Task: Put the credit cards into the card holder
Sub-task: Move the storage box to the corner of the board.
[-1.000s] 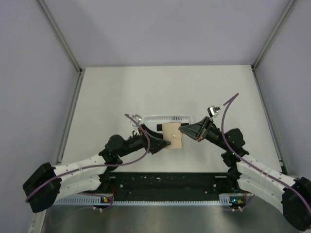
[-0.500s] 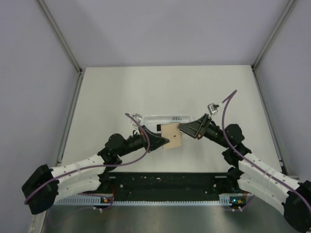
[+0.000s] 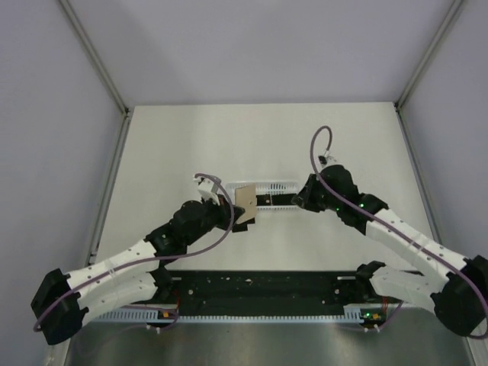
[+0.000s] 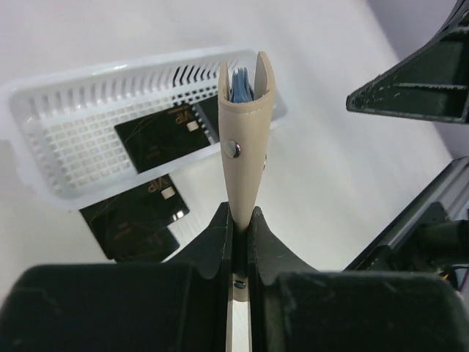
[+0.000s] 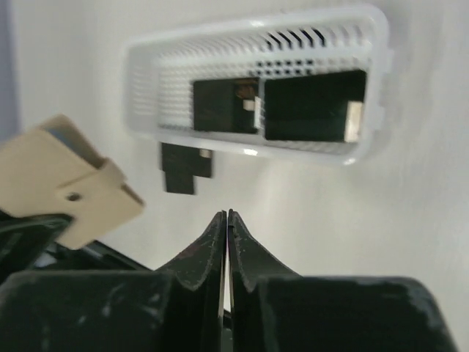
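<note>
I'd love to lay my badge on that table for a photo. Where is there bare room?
The far half of the table, beyond the white basket, is bare, as are the strips along its left and right edges. It is crowded at the basket's near side: the left gripper holding the card holder, the right gripper, and loose credit cards.

From here I count one tan card holder (image 4: pixel 244 139), one white basket (image 4: pixel 95 81) and four black credit cards (image 4: pixel 157 138). Two cards lie inside the basket. Two more seem to overlap on the table (image 4: pixel 352 183) just outside the basket's long wall.
</note>
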Robot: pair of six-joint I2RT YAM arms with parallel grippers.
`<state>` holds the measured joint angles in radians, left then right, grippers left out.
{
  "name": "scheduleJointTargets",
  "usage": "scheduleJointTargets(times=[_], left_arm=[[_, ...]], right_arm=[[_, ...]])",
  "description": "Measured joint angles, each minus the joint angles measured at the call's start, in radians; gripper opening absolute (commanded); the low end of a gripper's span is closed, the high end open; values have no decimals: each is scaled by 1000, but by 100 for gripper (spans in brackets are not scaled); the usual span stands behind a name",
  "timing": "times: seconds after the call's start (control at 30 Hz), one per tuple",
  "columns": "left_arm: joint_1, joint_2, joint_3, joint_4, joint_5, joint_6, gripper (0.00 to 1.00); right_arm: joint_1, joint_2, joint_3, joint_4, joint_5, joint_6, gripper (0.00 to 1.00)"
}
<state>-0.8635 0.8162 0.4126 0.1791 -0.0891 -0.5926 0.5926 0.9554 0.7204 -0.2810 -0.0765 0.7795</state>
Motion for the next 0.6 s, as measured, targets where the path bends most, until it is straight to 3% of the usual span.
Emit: scheduleJointTargets(times=[0.23, 0.6], left_arm=[[6, 32, -51, -38, 19, 13, 0], [6, 153, -114, -6, 41, -3, 0]], right_arm=[[129, 192, 0, -136, 94, -47, 0], [137, 370, -9, -109, 192, -60, 0]])
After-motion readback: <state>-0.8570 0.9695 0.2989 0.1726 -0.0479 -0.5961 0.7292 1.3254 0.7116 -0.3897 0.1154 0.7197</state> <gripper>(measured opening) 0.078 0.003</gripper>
